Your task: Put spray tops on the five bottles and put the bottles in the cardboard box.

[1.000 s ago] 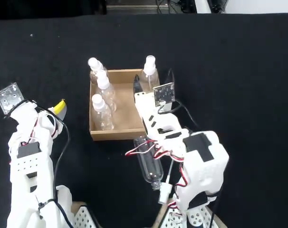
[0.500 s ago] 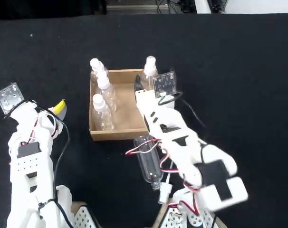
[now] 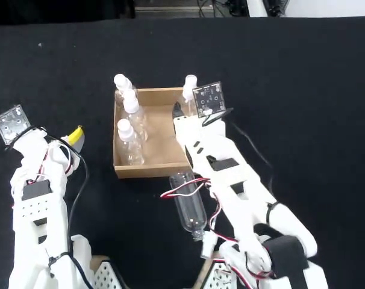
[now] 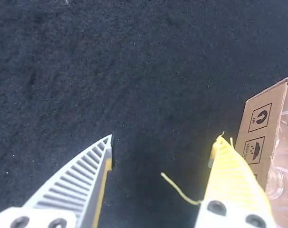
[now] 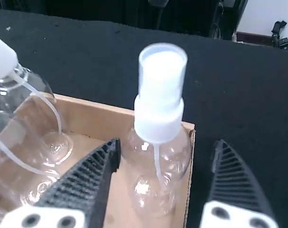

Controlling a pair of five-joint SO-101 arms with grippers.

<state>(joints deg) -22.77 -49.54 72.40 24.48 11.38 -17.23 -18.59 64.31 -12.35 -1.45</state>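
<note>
The cardboard box (image 3: 152, 164) holds three clear bottles with white spray tops along its left side (image 3: 125, 129). A fourth topped bottle (image 5: 158, 142) stands upright at the box's far right corner (image 3: 190, 87), seemingly just inside it. My right gripper (image 5: 168, 142) is open, one black finger on each side of this bottle's shoulder, apart from it (image 3: 185, 105). A fifth bottle (image 3: 188, 205) lies on the table in front of the box, with a loose spray top (image 3: 208, 244) by its mouth. My left gripper (image 4: 165, 138) is open over bare cloth left of the box (image 3: 76, 137).
A black cloth (image 3: 303, 108) covers the table, with free room to the right and behind the box. The box's corner (image 4: 270, 128) is close beside my left gripper's yellow finger. The right arm (image 3: 230, 174) stretches over the lying bottle's far end.
The right arm has swung its elbow back and to the right and its gripper has moved a little, closing in around the corner bottle. The left arm has stayed still.
</note>
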